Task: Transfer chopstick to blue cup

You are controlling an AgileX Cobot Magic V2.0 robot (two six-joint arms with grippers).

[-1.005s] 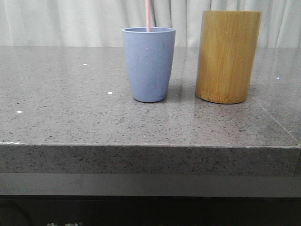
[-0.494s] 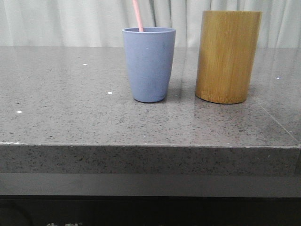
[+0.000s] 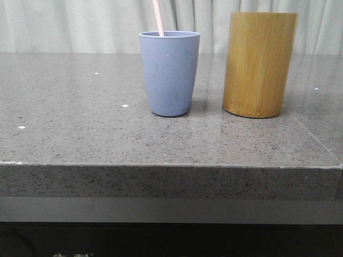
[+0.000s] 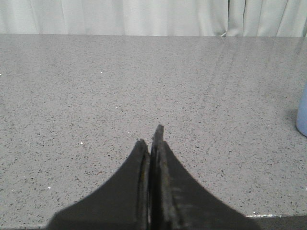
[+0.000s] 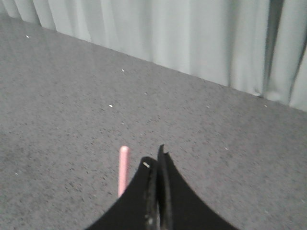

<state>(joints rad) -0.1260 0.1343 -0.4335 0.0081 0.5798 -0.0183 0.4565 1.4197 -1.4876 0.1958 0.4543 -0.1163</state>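
A: How do the arms sit?

B: The left end effector [image 4: 152, 143] hangs low over the grey speckled table [image 4: 96, 96], aimed along the surface toward the curtain [image 4: 144, 17]. Its two dark fingers are pressed together with nothing between them. The right end effector [image 5: 157, 160] looks down at the table from higher up, fingers likewise pressed together and empty.

A: And the chopstick?

B: The chopstick [image 3: 158, 17] stands in the blue cup [image 3: 169, 73], its lower end inside and its upper part rising past the rim and out of the front view. Its long axis is near vertical, the top leaning slightly to the left. In the right wrist view its pink end [image 5: 123, 170] shows just beside the fingers, apart from them.

A: Room around the cup?

B: The bamboo holder [image 3: 260, 64] stands near the cup on its right, a gap between them. To the cup's left the table lies open and wide. The table's front edge [image 3: 171, 166] is well forward of both vessels. A sliver of the cup [image 4: 302, 115] shows at the border of the left wrist view.
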